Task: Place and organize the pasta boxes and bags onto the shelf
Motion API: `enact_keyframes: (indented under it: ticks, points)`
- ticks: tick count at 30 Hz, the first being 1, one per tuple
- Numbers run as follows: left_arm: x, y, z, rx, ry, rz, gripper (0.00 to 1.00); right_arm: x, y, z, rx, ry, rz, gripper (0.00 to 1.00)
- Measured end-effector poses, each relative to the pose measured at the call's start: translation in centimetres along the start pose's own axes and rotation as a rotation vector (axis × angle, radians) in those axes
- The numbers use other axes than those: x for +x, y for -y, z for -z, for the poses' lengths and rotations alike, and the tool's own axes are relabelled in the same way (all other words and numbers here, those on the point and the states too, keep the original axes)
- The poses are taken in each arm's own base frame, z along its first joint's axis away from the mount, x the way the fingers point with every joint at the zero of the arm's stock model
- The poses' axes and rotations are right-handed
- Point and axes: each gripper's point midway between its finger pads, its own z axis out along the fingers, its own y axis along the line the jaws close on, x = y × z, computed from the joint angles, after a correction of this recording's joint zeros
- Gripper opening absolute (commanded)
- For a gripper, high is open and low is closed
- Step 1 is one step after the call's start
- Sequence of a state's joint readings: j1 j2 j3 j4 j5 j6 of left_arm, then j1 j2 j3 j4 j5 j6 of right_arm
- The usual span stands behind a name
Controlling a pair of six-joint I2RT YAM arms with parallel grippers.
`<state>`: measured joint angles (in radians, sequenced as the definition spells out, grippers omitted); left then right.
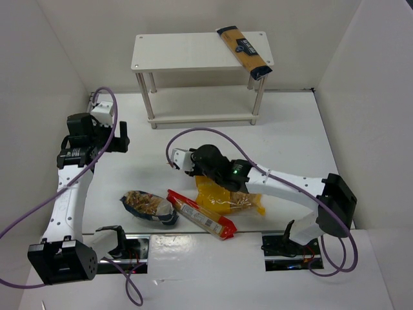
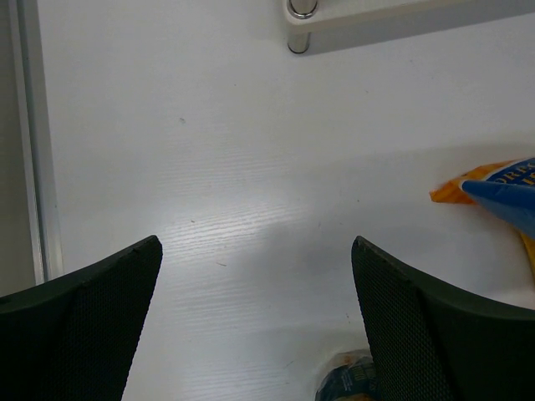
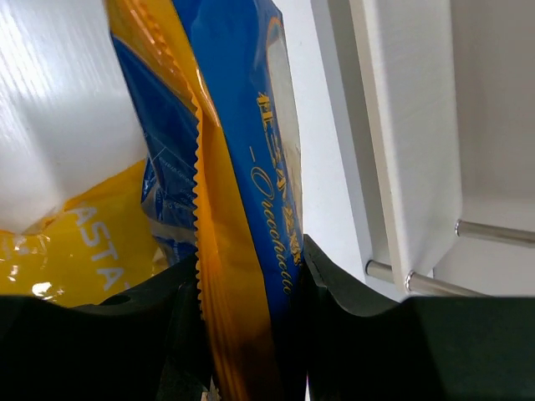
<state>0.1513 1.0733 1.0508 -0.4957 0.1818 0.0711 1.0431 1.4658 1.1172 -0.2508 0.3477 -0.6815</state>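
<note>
Right wrist view: right end effector (image 3: 251,276) pinching crinkly blue-and-orange bag (image 3: 234,125), serrated edge, script "Orecchiette". Yellow bag (image 3: 75,251) behind it, "ASTA" legible. Top view hides gripped bag under arm. It shows long tan-and-navy packet (image 1: 244,51) on white shelf (image 1: 187,51) top board; long red packet (image 1: 201,216) and dark-blue clear bag (image 1: 148,208) on worktop (image 1: 142,174). Left end effector (image 2: 255,251) spread wide, empty.

A white table (image 1: 303,139) sits boxed in by plain white walls (image 1: 39,51) under soft light.
</note>
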Motion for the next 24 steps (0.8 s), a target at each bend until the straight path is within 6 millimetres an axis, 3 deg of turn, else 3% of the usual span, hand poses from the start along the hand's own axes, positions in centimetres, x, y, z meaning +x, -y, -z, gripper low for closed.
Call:
enact_keyframes:
  ticks: [10,11,12,13,14,15,18,24]
  points:
    - [0.4,-0.3,-0.2,-0.014,-0.009,0.002,1.0,2.8,-1.0,-0.9,0.071,-0.031,0.059,0.0]
    - [0.4,-0.3,-0.2,-0.016,-0.009,0.002,1.0,2.8,-1.0,-0.9,0.069,-0.034,0.056,0.11]
    - [0.4,-0.3,-0.2,-0.017,-0.009,0.002,1.0,2.8,-1.1,-0.9,0.066,-0.032,0.051,0.31]
    - [0.4,-0.3,-0.1,-0.019,-0.01,0.002,1.0,2.8,-1.3,-0.9,0.059,-0.031,0.044,0.45]
    - [0.4,-0.3,-0.1,-0.019,-0.01,0.002,1.0,2.8,-1.5,-1.0,0.048,-0.031,0.038,0.53]
    - [0.4,-0.3,-0.1,-0.019,-0.01,0.002,1.0,2.7,-1.8,-1.1,0.038,-0.029,0.03,0.74]
    - [0.4,-0.3,-0.1,-0.019,-0.01,0.001,1.0,2.9,-2.9,-1.6,-0.005,-0.033,0.011,1.0]
    - [0.4,-0.3,-0.1,-0.019,-0.01,0.001,1.0,3.8,-4.8,-2.5,-0.093,-0.045,-0.009,1.0]
